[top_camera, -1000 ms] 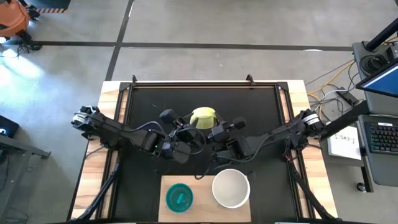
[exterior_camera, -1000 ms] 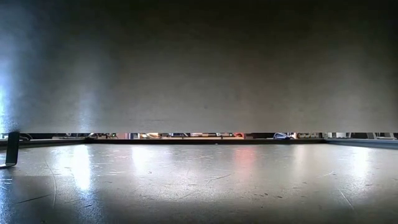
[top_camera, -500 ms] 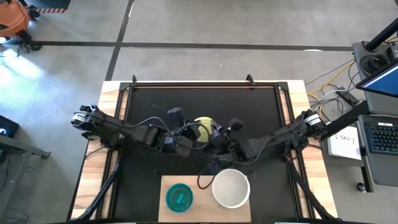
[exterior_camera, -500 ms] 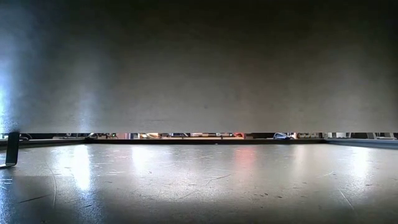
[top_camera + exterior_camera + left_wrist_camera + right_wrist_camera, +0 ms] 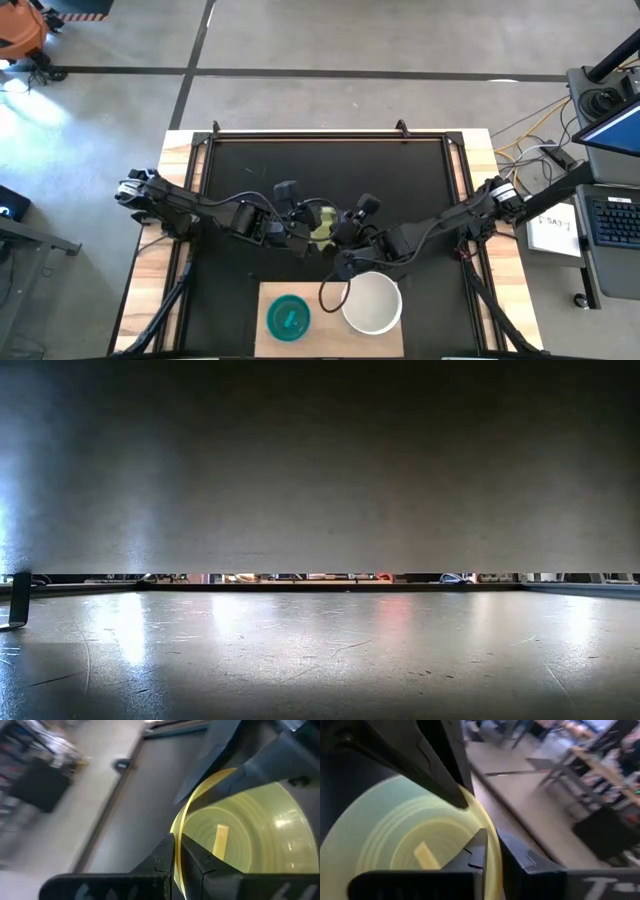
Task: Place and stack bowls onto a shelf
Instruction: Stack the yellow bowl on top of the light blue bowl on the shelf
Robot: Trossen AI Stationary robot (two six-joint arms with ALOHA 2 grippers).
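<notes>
A yellow-green bowl point(image 5: 321, 221) hangs over the black mat's middle between my two grippers, just beyond the shelf point(image 5: 322, 335), a light-wood board at the near edge. My left gripper point(image 5: 306, 226) and my right gripper point(image 5: 337, 233) are both shut on its rim from opposite sides. A teal bowl point(image 5: 288, 317) and a larger white bowl point(image 5: 372, 302) stand on the shelf on their bases. The low view shows none of this. My left gripper pinches the bowl's rim point(image 5: 176, 836), one finger inside the wall and one outside. It comes from the table's left, slanting down. The bowl is clear of the mat. My right gripper pinches the opposite rim point(image 5: 491, 838), one finger inside and one outside. It comes from the table's right, slanting down. The bowl's hollow point(image 5: 405, 840) faces the wrist camera.
The black mat point(image 5: 240, 170) lies bare beyond the arms. Wooden strips point(image 5: 150, 300) run along the table's left and right sides. A cable loop point(image 5: 330, 292) hangs over the shelf between the two standing bowls. A grey surface fills the low view.
Both grippers have carried the yellow-green bowl toward the table's near edge and the shelf, and both wrists have turned. The bowl showed largely uncovered above the grippers a second ago; now the two grippers cover most of it.
</notes>
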